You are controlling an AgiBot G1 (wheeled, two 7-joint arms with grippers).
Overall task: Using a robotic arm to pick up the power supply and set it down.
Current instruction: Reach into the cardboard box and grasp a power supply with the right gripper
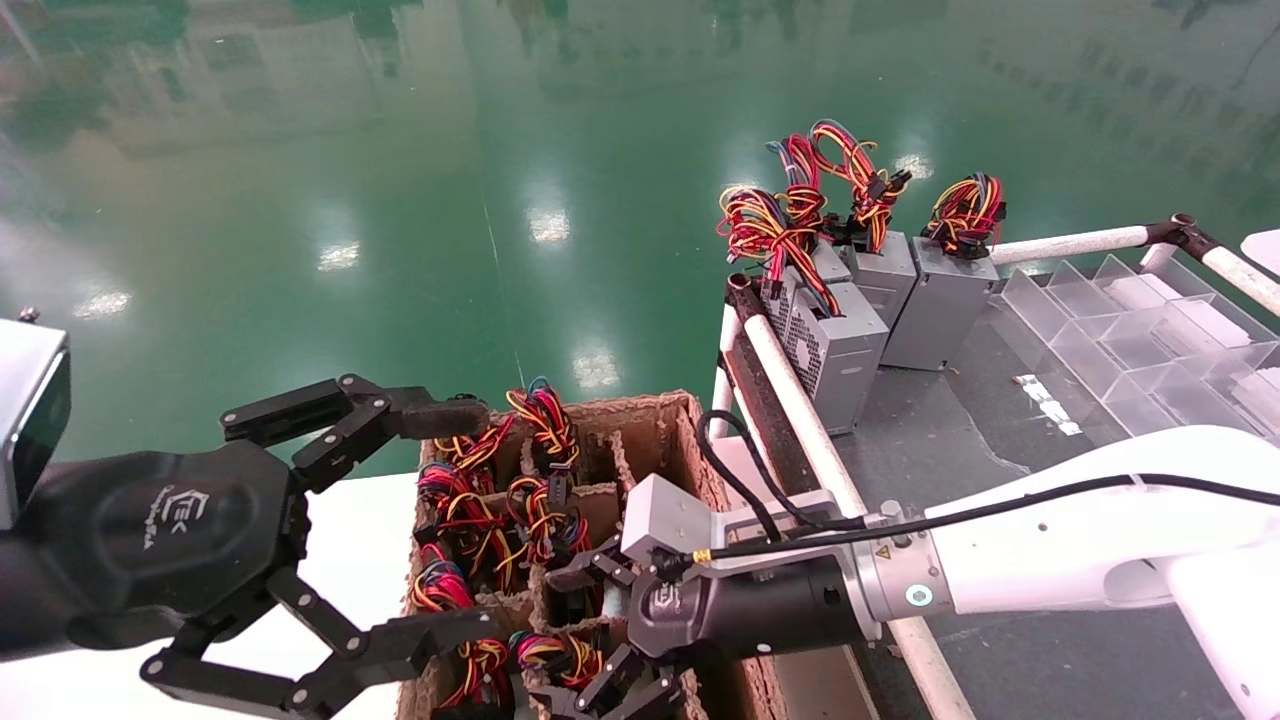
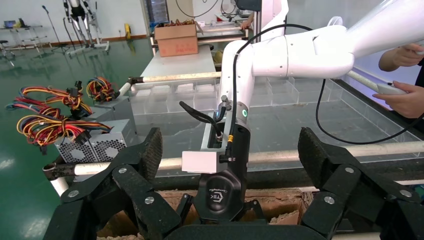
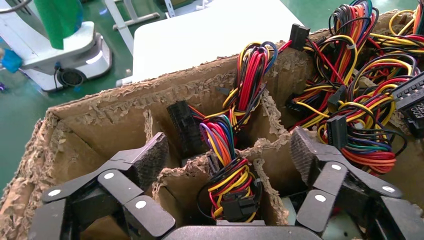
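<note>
Reaching over a cardboard box (image 1: 690, 420) with paper dividers, the right gripper (image 1: 610, 630) is seen in the head view at about 6 o'clock, its fingers spread apart above the compartments and nothing held between them. A power supply (image 1: 465, 590) with a bundle of red, yellow, blue and black wires stands in each of several compartments (only the wire ends are visible). At 8 o'clock the left gripper (image 1: 400, 530) is held beside the box, its fingers wide apart and empty. At 2 o'clock four more grey supplies (image 1: 840, 350) are stood on a dark table (image 1: 960, 420), just beside a white rail (image 1: 800, 400), with clear plastic trays (image 1: 1150, 330) at 3 o'clock.

From the left wrist view, the left fingers (image 2: 145, 155) are seen splayed, and the right arm's black wrist (image 2: 222, 190) is shown dipping toward the box rim (image 2: 280, 205). The grey supplies (image 2: 95, 145) are placed toward 9 o'clock, and a person's hand (image 2: 407, 100) with a controller is caught at 3 o'clock.

From the right wrist view, the right fingers (image 3: 150, 160) are shown straddling one compartment, apart from its walls. A wire bundle (image 3: 230, 175) of the power supply lies between them, untouched; the metal body cannot be made out.
</note>
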